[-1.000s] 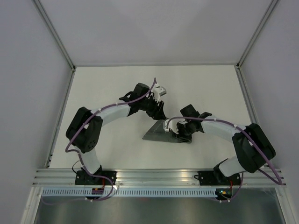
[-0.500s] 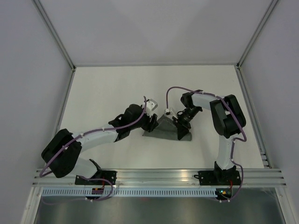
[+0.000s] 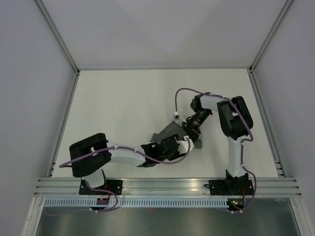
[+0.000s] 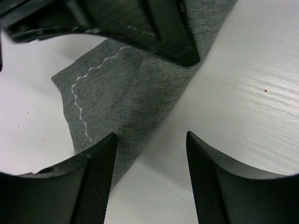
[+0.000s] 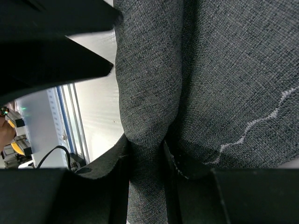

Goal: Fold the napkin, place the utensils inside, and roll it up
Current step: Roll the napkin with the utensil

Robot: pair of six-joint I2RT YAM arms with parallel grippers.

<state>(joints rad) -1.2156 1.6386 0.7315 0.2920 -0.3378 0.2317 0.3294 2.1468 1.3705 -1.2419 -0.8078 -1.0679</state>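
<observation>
Napkin (image 3: 167, 132) folded to a compact triangle at tabletop (image 3: 123, 98) centre; fold pinched by right fingers (image 5: 107, 186) at 3 o'clock; left fingers (image 4: 93, 182) open astride hem at 7 o'clock. Fork unseen; rolling apparently begun.

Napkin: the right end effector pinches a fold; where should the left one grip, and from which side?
Probably the napkin by its rolled near edge, from the near side, where the open left end effector faces it. That part lies loose on the table; the right end effector clamps another fold.
</observation>
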